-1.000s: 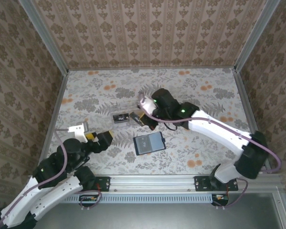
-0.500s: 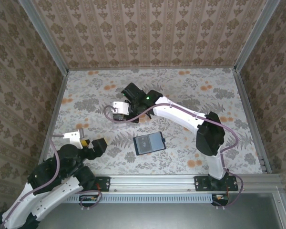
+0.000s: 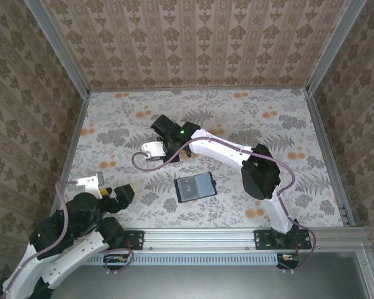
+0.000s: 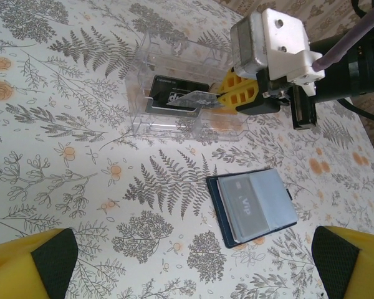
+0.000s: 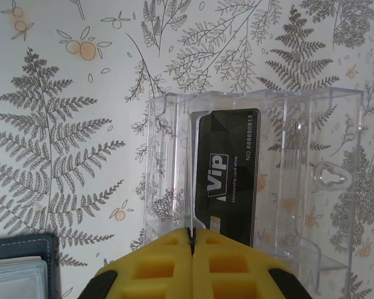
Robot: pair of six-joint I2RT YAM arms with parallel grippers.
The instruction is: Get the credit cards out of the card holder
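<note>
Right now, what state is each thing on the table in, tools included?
card holder: open flat, grey card inside.
clear box: open-topped, black card lying flat inside.
pale card: pinched by the right tool, over the box.
right tool: shut on the pale card.
left tool: open, empty.

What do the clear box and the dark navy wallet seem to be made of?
Clear rectangular box: rigid transparent plastic, glossy; the floral tabletop shows through and edges glint. Dark navy bifold card holder: probably leather or leatherette, matte, with pale stitching along its edge; greyish-blue inner panels could be fabric or soft plastic.
</note>
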